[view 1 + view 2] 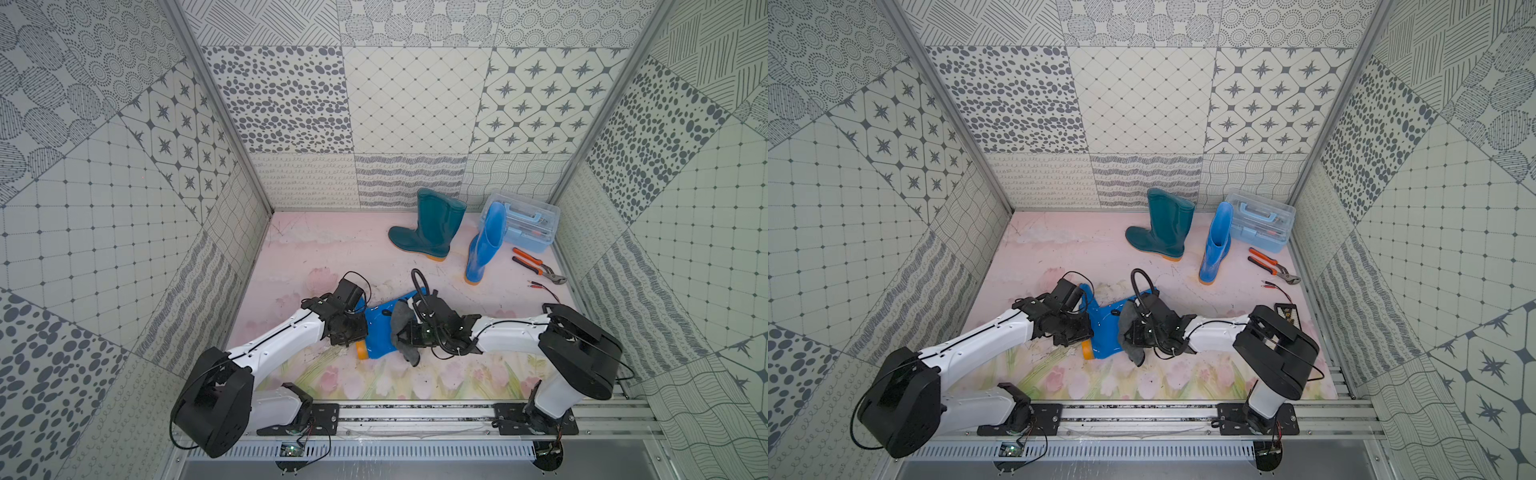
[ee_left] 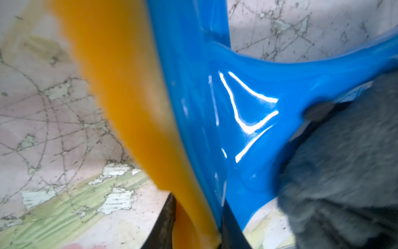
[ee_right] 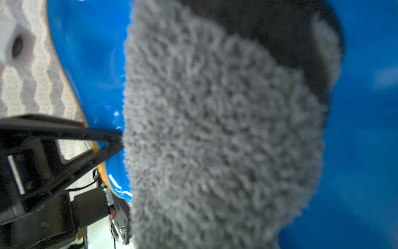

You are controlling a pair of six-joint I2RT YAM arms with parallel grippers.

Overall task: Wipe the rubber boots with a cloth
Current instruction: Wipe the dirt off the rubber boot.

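A bright blue rubber boot (image 1: 380,328) (image 1: 1104,328) lies on its side mid-floor. My left gripper (image 1: 355,334) (image 2: 197,217) is shut on its orange sole (image 2: 120,97) at the heel end, one jaw on the sole and one on the blue side. The dark grey cloth (image 1: 405,318) (image 1: 1133,353) (image 3: 226,129) lies bunched against the boot's shaft, with my right gripper (image 1: 402,334) shut on it; the cloth hides one of its fingers in the right wrist view. A dark teal boot (image 1: 432,228) and a second blue boot (image 1: 484,245) stand upright at the back right.
A clear blue toolbox (image 1: 528,224) sits in the back right corner behind the upright blue boot. Orange-handled pliers (image 1: 536,264) and red and black test leads (image 1: 544,287) lie by the right wall. Patterned walls close in three sides.
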